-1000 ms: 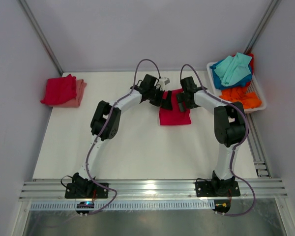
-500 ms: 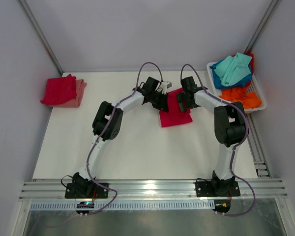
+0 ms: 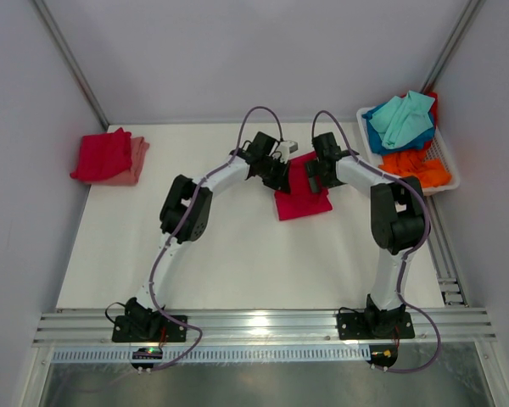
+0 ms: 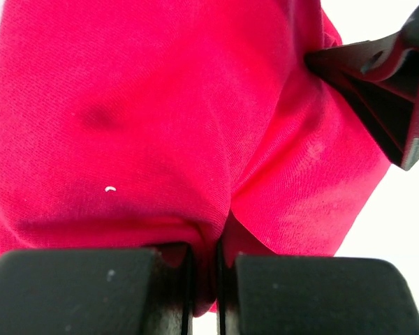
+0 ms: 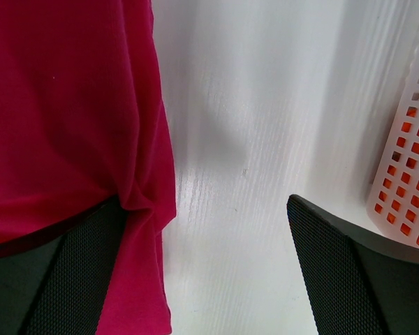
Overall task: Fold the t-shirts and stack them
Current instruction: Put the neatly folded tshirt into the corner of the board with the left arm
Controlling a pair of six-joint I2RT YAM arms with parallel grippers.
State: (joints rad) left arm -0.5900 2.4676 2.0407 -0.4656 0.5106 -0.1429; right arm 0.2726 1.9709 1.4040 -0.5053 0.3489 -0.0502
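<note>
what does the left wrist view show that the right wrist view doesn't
Only the left wrist view: the left gripper shut on a pinched fold of the crimson t-shirt, and a black finger of the other arm against the cloth's far edge.
Only the right wrist view: the right gripper open, and a corner of the white plastic basket with orange behind its holes.
Both: the crimson t-shirt on the white table.

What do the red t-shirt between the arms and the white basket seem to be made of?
Red t-shirt: soft knitted cloth, possibly cotton, matte; fine diagonal ribbing and soft folds show. White basket: apparently moulded plastic, smooth; regular square holes pierce its wall.
</note>
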